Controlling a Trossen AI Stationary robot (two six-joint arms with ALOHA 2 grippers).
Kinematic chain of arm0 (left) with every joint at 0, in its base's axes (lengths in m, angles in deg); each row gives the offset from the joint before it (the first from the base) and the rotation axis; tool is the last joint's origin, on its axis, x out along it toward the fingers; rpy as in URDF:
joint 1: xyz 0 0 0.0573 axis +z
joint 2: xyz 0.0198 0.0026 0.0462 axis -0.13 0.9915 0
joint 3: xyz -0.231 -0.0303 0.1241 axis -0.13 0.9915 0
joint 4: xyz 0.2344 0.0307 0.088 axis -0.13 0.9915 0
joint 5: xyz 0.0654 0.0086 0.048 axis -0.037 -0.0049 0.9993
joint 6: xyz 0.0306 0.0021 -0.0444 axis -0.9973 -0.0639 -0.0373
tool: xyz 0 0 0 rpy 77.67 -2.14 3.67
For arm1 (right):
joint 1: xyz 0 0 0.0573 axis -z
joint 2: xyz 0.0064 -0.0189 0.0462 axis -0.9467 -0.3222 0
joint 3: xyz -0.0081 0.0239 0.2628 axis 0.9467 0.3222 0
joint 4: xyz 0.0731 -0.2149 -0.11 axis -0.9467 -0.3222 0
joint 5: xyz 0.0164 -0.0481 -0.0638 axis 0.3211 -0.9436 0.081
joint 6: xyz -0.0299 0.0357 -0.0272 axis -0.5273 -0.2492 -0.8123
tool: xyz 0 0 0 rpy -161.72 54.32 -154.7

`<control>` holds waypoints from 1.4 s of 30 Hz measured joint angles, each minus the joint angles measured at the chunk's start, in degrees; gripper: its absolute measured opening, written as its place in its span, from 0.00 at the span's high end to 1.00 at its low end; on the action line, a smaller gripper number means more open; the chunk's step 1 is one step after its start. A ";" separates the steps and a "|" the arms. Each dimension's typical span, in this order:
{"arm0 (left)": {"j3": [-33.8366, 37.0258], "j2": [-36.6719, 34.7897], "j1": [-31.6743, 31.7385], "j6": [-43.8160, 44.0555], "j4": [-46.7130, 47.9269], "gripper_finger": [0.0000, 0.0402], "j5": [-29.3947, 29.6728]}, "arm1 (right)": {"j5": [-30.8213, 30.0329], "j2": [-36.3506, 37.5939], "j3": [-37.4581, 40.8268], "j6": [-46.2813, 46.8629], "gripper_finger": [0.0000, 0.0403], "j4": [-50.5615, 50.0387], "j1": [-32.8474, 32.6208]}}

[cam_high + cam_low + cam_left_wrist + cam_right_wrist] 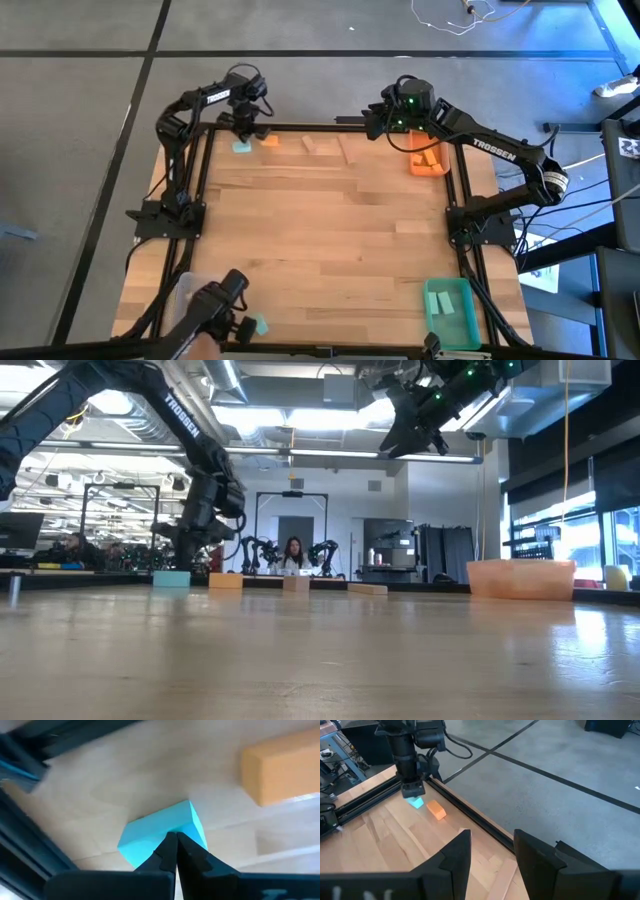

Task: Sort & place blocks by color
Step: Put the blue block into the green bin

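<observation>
While left fingers meet, teal block partly hidden, orange block cropped.

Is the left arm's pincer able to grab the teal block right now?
Probably not yet. The left pincer hangs right over the teal block, nothing blocking it, but its fingers are shut tight together. It would likely need to open first. The orange block beside it lies apart.

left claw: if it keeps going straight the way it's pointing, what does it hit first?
The teal block. The left claw is shut and points down at it, its tips over the block's near edge; whether they already touch is unclear. The orange block lies off to the side, out of that line.
</observation>
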 joint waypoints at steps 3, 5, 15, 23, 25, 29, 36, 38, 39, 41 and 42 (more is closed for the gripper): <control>0.00 0.00 -2.39 0.03 0.17 1.00 -1.19 | 0.02 0.00 0.00 0.00 0.63 0.00 0.00; 0.00 0.00 -4.36 0.07 0.24 1.00 -1.24 | 0.02 0.00 0.00 0.00 0.63 0.00 0.00; 0.02 0.00 -15.43 3.54 1.02 1.00 -6.26 | 0.02 0.01 0.00 -0.18 0.63 -0.01 0.00; 0.04 0.00 -24.97 5.30 1.00 1.00 -10.29 | 0.01 0.02 0.01 -1.35 0.63 -0.02 0.00; 0.04 0.00 -27.17 6.14 0.95 1.00 -11.25 | 0.02 0.02 0.01 -1.24 0.63 -0.02 0.00; 0.04 0.00 -30.74 6.09 -0.48 1.00 -10.85 | 0.02 0.00 0.01 -1.20 0.63 -0.04 0.00; -1.05 -2.28 -32.14 7.07 -1.54 1.00 -6.66 | -0.02 0.02 0.01 -5.39 0.63 -0.07 0.00; -1.27 -3.03 -31.41 10.07 -0.14 1.00 -5.65 | -0.04 0.02 0.01 -5.86 0.63 -0.07 0.00; -1.22 -3.32 -31.00 12.01 0.53 1.00 -5.28 | -0.02 0.02 0.01 -5.78 0.63 -0.09 -0.02; -0.99 -3.87 -30.39 16.39 1.35 1.00 -4.90 | -0.04 0.02 0.01 -5.61 0.63 -0.13 -0.02; -0.79 -4.25 -30.14 18.52 1.42 1.00 -4.74 | -0.04 0.02 0.00 -5.62 0.63 -0.13 -0.02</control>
